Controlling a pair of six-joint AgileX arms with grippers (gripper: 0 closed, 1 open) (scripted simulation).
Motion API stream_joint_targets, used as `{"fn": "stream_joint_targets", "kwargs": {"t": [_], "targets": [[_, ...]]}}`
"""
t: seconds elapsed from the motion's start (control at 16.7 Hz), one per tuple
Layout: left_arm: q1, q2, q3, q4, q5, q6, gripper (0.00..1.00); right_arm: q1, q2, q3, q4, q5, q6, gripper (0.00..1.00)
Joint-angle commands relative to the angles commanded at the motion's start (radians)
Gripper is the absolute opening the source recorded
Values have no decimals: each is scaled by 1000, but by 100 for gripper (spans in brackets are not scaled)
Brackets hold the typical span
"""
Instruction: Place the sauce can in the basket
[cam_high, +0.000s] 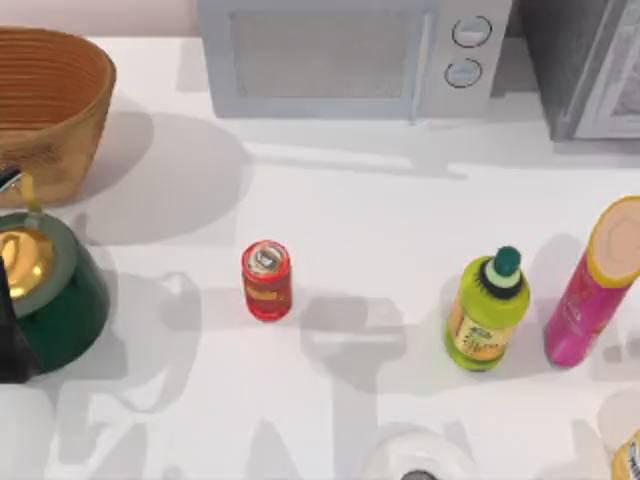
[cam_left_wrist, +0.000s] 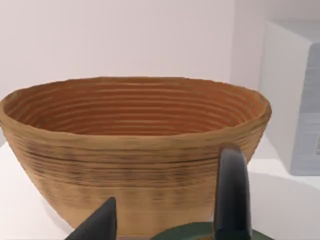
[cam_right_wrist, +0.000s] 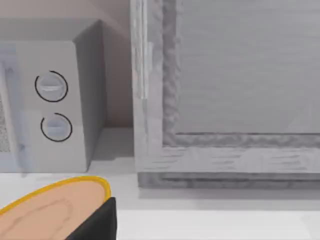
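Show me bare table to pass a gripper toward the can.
Open: the wide patch between the sauce can, microwave and green bottle. Crowded: the left edge, where the green pot sits by the basket.

White table, pale wall behind

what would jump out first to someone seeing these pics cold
Likely the big woven basket at the table's far left corner, with the dark green pot and its gold lid just in front of it. Next, the small red sauce can standing alone mid-table, then the yellow-green bottle and pink tube upright at the right, and the microwave at the back.
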Motion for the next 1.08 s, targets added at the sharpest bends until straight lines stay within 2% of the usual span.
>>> {"fn": "stream_joint_targets", "kwargs": {"t": [0.24,0.48,0.78,1.08], "targets": [[-6,25,19,-5,12,20,100,0,0,0,0,0,0,100],[-29,177,117,-41,74,132,100,0,0,0,0,0,0,100],[-67,514,317,-120,202,367,100,0,0,0,0,0,0,100],[-113,942,548,-218,376,638,100,0,0,0,0,0,0,100]]}}
